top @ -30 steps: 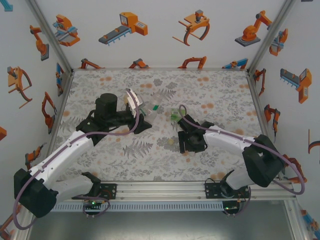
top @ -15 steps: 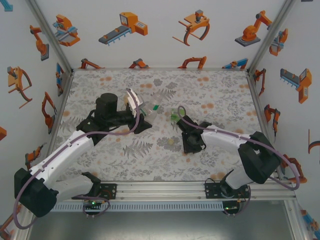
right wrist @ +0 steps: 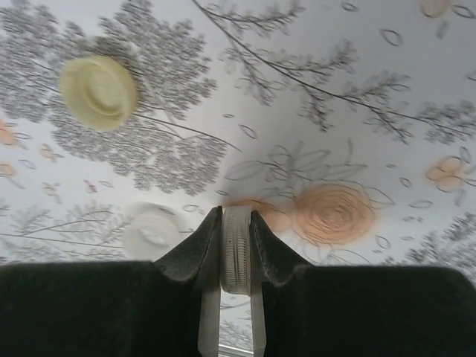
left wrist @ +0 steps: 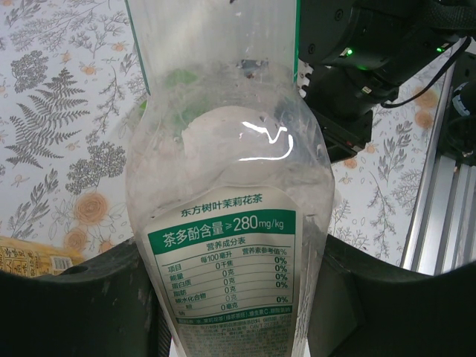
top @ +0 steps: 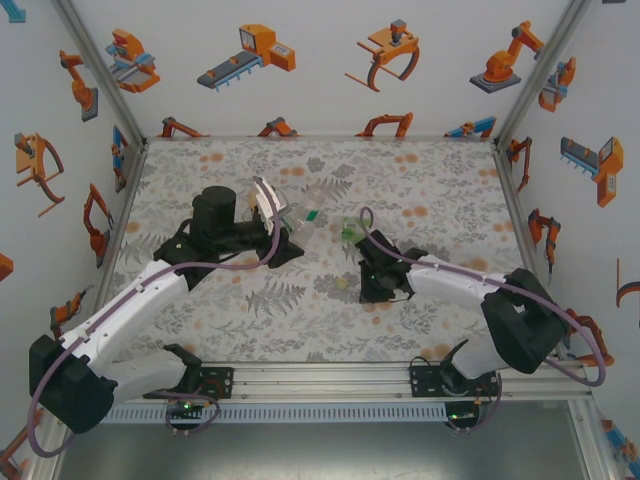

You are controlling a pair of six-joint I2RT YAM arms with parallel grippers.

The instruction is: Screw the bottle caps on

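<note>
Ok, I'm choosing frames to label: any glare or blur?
Left wrist: a glare streak on the bottle, its label sharp. Right wrist: the held cap is crisp, the loose white cap blurred, the yellow cap soft. Top: even light, sharp.

Bottle [left wrist: 230,186] clear glossy plastic; yellow cap [right wrist: 99,91] matt, smooth.

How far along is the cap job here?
Done: no cap visibly screwed on so far. In hand: the left gripper holds the bottle; the right gripper is shut on a ribbed cap, edge-on, down at the table. To do: bring it to the bottle and screw; a yellow cap and a white cap lie loose.
</note>
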